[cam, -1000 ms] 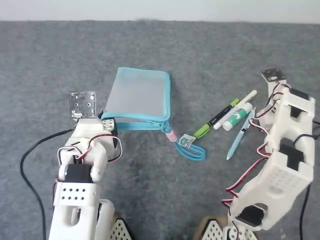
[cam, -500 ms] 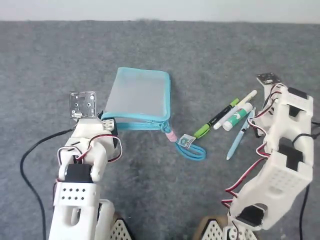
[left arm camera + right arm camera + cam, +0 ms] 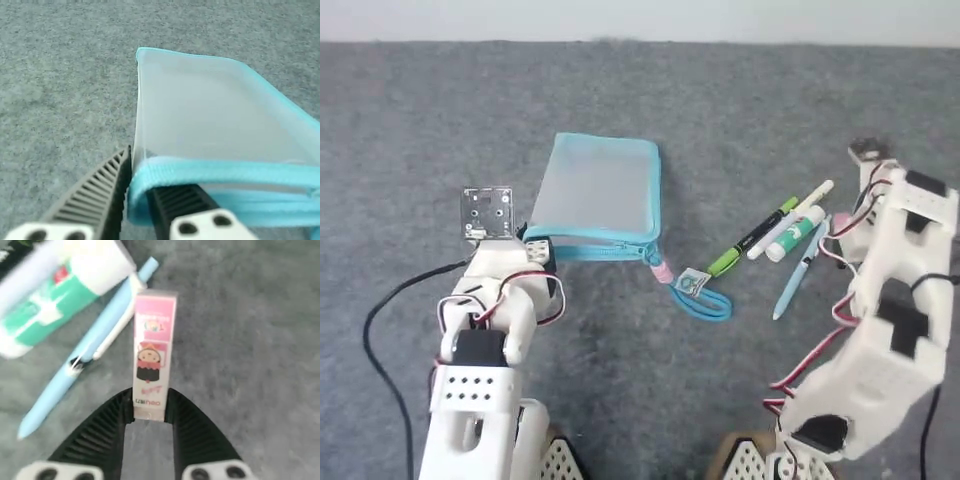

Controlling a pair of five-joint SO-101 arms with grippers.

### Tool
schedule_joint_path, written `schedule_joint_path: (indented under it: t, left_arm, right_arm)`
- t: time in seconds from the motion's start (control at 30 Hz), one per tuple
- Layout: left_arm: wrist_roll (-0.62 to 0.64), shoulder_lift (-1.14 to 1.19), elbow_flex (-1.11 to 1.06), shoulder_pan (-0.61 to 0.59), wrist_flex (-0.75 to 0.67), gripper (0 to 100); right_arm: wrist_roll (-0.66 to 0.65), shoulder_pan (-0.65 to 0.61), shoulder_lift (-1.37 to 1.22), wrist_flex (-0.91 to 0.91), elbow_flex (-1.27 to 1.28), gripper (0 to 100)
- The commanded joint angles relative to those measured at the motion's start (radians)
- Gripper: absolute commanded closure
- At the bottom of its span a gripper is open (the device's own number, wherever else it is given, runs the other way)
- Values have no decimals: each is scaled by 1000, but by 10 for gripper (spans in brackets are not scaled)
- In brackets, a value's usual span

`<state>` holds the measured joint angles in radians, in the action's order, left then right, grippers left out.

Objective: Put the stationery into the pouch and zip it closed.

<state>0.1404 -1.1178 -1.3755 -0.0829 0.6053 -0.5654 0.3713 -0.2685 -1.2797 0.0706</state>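
Where the left arm [image 3: 485,340] rises from the lower left of the high view, its left gripper [image 3: 137,205] is pinched narrow on the near corner of the pouch [image 3: 600,195]. One ribbed finger sits on either side of the turquoise zip edge. The pouch lies on the grey mat [image 3: 620,90] with that corner held up, left of centre in the frame. It has a frosted, see-through face [image 3: 210,120] with turquoise trim. From its lower right corner a pink zipper pull [image 3: 663,268] sticks out, and a blue wrist strap [image 3: 705,300] curls on the mat just beyond.

Further right, the loose stationery lies in a slanted cluster, well apart from the pouch. There is a black-and-green marker [image 3: 752,238], a white pen [image 3: 817,194], a glue stick [image 3: 795,233] with a green label, and a light blue pen [image 3: 798,280] lowest of the group.

At the right edge the right arm [image 3: 890,300] bends over that cluster. In its wrist view the right gripper [image 3: 149,405] is clamped on one end of a small pink case [image 3: 152,355]. The case points straight out from the jaws, just beside the blue pen [image 3: 85,355] and glue stick [image 3: 55,305]. I can't tell whether the case touches the mat.
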Motion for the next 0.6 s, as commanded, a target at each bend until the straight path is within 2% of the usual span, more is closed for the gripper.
schedule_joint_path:
  t: [0.0,0.17,0.3,0.4,0.57]
  left_arm:
    - [9,5,13,-5,-49,987]
    - [12,8,10,-3,-52,987]
    - [64,11,-30,18,-143,987]
    - [84,11,-61,57,-198,987]
    - [84,11,-65,87,-196,987]
  right_arm:
    - [15,-38,222,-93,-28,991]
    - [15,-120,441,-260,-28,991]
    - [55,-272,619,-381,-26,991]
    - [117,-447,728,-449,-26,991]
    - [236,-831,800,-490,38,991]
